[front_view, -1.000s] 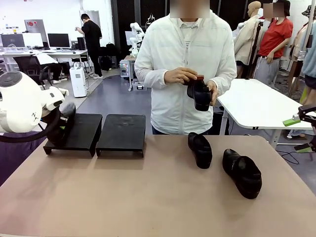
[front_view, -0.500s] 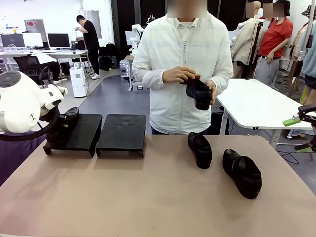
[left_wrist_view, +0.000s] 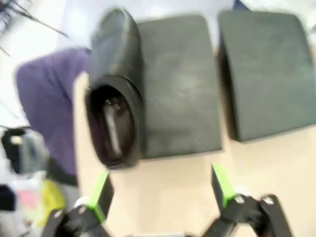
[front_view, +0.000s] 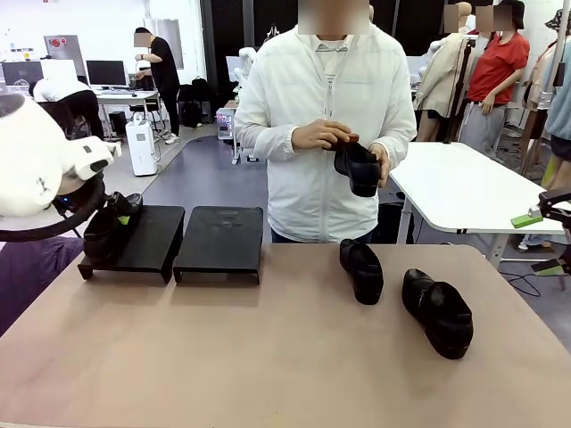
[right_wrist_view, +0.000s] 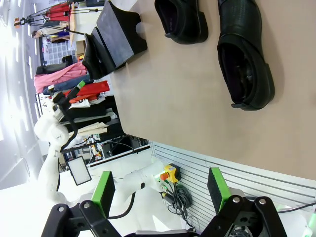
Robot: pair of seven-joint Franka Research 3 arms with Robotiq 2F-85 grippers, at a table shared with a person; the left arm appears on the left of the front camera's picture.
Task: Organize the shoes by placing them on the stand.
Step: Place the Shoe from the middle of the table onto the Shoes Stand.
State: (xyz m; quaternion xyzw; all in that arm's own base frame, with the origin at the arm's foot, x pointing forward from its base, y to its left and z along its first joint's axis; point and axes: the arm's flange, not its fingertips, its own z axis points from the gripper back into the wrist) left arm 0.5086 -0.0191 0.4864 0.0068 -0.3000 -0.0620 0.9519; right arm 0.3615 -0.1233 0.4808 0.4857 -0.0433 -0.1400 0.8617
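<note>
We'd grip the lower-right glossy black leather shoe [front_view: 437, 312] by its stiff collar (slick, prob. light); left end effector [left_wrist_view: 160, 171] and right end effector [right_wrist_view: 159, 172] both spread.

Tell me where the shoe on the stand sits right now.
In the front view, the shoe lies on the left side of the stand's left tray, with the right tray beside it.

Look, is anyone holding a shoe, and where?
The person's hands hold one shoe: one hand over its opening, the other at its side. The left tool and right tool hold nothing.
</note>
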